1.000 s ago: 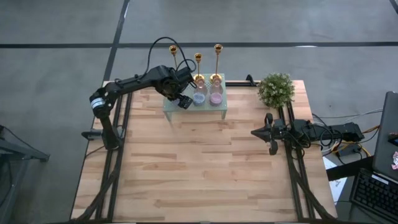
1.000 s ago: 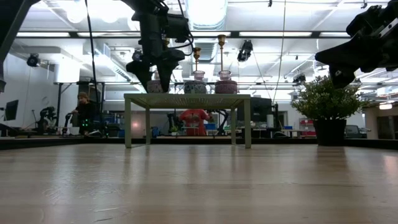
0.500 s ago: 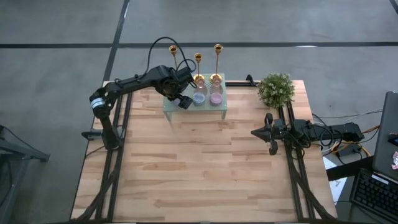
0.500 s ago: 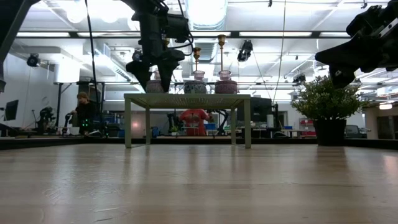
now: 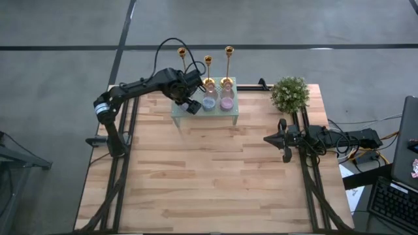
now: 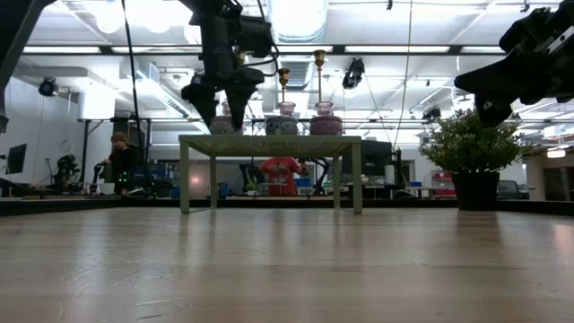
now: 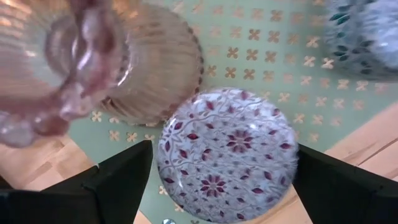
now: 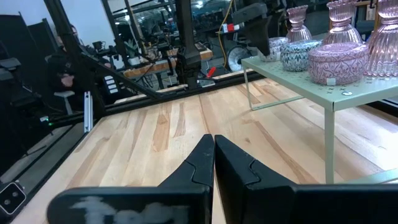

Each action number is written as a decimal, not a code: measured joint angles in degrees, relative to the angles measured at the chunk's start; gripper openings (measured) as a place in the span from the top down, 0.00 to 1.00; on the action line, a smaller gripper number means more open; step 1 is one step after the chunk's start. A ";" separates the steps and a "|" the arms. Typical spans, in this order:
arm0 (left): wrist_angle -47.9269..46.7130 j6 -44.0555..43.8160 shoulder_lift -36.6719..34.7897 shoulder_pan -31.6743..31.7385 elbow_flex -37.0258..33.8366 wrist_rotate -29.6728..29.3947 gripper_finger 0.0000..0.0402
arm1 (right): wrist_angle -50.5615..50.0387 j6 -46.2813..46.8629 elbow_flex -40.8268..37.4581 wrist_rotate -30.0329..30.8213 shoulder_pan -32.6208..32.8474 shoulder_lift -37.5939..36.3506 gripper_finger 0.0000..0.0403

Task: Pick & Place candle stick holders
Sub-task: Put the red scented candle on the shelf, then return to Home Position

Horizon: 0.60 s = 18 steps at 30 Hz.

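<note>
Three gold candle stick holders stand in a row at the back of a small pale green stand [image 5: 204,115]: the left one [image 5: 182,51], the middle one [image 5: 208,62] and the right one [image 5: 228,51]. The arm hides the left holder's base. My left gripper [image 5: 191,106] is open and hangs above the stand's left end [image 6: 222,112]. In the left wrist view its fingers [image 7: 118,180] stand either side of a round flower-patterned jar lid [image 7: 227,152], level with it and not touching. My right gripper [image 5: 271,138] is shut and empty at the table's right side [image 8: 213,155].
On the stand, in front of the gold holders, sit patterned lidded jars [image 5: 209,102] [image 5: 226,102] and three ribbed pink glass holders [image 7: 134,59]. A potted plant [image 5: 289,93] stands at the far right. The near wooden tabletop [image 5: 209,183] is bare. People show in the room behind [image 6: 121,157].
My left gripper has risen a little above the stand's left end, still open. Nothing else has moved.
</note>
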 joint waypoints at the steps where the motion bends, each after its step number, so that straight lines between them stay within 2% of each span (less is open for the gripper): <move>1: 0.06 0.39 0.00 -0.19 0.32 -0.12 0.10 | 0.00 0.00 0.00 0.02 -0.01 0.01 0.98; 8: 0.15 1.46 -2.31 -1.48 1.74 -2.23 0.10 | 0.00 0.00 0.00 0.01 -0.02 -0.01 0.98; 18: 1.34 3.43 -9.83 -5.11 1.74 -6.07 0.10 | 0.00 0.00 0.00 0.02 -0.01 0.01 0.98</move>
